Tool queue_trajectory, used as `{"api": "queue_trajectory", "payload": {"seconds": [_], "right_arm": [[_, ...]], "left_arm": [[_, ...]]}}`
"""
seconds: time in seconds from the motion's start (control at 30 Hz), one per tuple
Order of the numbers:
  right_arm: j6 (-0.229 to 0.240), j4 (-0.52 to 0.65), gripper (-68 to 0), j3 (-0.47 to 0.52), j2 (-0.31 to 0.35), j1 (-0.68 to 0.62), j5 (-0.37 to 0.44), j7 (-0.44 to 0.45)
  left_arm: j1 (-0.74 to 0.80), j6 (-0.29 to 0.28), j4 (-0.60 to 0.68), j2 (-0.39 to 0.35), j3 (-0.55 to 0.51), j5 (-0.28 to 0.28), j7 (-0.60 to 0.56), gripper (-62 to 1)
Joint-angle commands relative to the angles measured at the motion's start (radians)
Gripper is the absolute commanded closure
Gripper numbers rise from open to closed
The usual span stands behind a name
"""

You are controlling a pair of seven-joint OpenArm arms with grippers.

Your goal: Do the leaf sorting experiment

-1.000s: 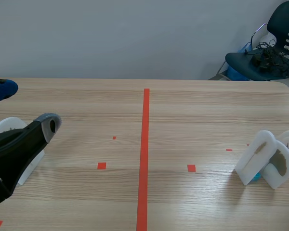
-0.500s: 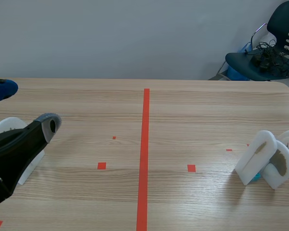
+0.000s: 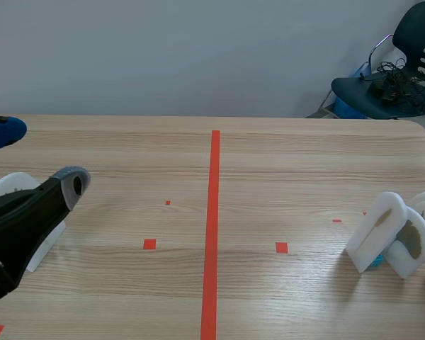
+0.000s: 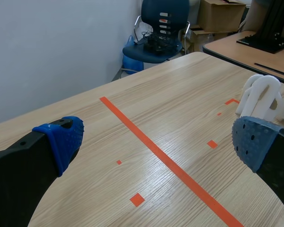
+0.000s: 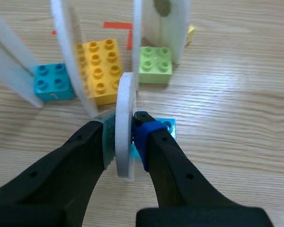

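Gripping a white leaf card [image 5: 126, 97], right pincer [image 5: 125, 140]; left pincer [image 4: 156, 139] wide, unmoved.

FREE: we see bare table [image 3: 283, 163] along the centre tape, near edge to far edge | RIGHT EDGE: upright white cards [image 3: 375, 227] crowd close, yellow block [image 5: 98, 66], green block [image 5: 155, 64] and teal block [image 5: 54, 81] lying among them, narrow gaps only | LEFT EDGE: another white card [image 3: 10, 190] partly behind our left gripper [image 4: 156, 142]

a dark blue chair [image 3: 361, 95] stands beyond the table [image 3: 304, 156].
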Motion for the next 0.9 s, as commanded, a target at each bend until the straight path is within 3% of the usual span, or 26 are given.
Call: {"api": "queue_trajectory", "payload": {"seconds": [0.0, 0.17, 0.43, 0.63, 0.73, 0.87], "right_arm": [[-0.011, 0.03, -6.6, 0.005, -0.007, 0.021, -0.003, 0.012], [-0.059, 0.03, -9.1, 0.005, -0.026, 0.024, -0.021, 0.011], [-0.063, 0.03, -38.2, 0.006, -0.026, 0.024, -0.02, 0.043], [0.034, 0.126, -49.6, 0.073, -0.021, 0.018, 0.02, 0.062], [0.072, 0.234, -52.4, 0.134, -0.006, 0.005, 0.098, -0.022], [0.071, 0.388, -57.9, 0.172, 0.053, -0.016, 0.169, -0.137]], "left_arm": [[-0.006, -0.002, 0.005, 0.0, 0.004, -0.01, -0.017, -62.3], [-0.005, -0.002, 0.005, 0.0, 0.004, -0.01, -0.017, -62.3], [-0.005, -0.002, 0.005, 0.0, 0.004, -0.01, -0.017, -62.3], [-0.005, -0.002, 0.005, 0.0, 0.004, -0.01, -0.017, -62.3], [-0.005, -0.002, 0.005, 0.0, 0.004, -0.01, -0.017, -62.3], [-0.005, -0.002, 0.005, 0.0, 0.004, -0.01, -0.017, -62.3]]}}
